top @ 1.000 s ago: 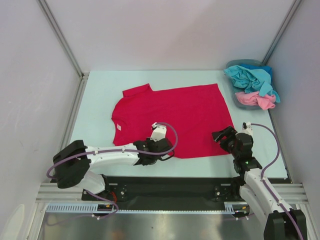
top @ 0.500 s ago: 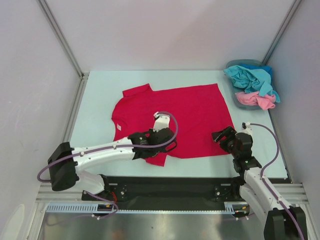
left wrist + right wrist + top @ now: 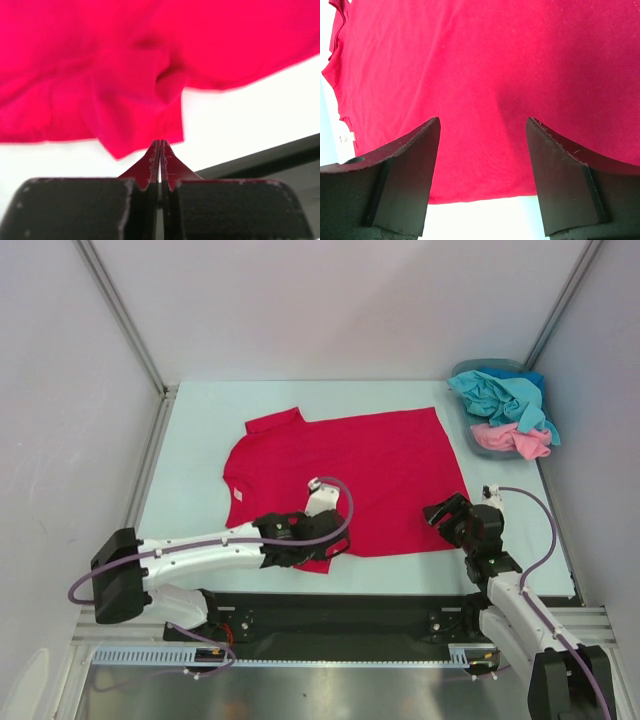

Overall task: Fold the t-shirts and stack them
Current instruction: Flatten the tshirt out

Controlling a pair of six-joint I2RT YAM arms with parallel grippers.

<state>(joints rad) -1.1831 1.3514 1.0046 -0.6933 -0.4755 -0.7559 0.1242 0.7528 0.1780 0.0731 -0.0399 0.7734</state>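
Crimson red cloth t-shirt (image 3: 350, 465) spread flat mid pale tabletop (image 3: 200, 420), neck and small white label (image 3: 238, 495) left, one sleeve far-left. Near edge bunched into fold at left pincer (image 3: 160, 145): jaws pressed together at fold, pinch on cloth unclear. Right pincer (image 3: 482, 120) gaping wide, holding nothing, over shirt's near right corner. Bare tabletop left and far of shirt. Blue-grey plastic basket (image 3: 480, 367) far right, teal-blue shirt (image 3: 500, 395) and light pink shirt (image 3: 510, 440) heaped inside.

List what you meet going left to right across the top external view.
The white neck label → left gripper → right gripper → basket. The crimson t-shirt spans most of that stretch, so it is left unplaced.
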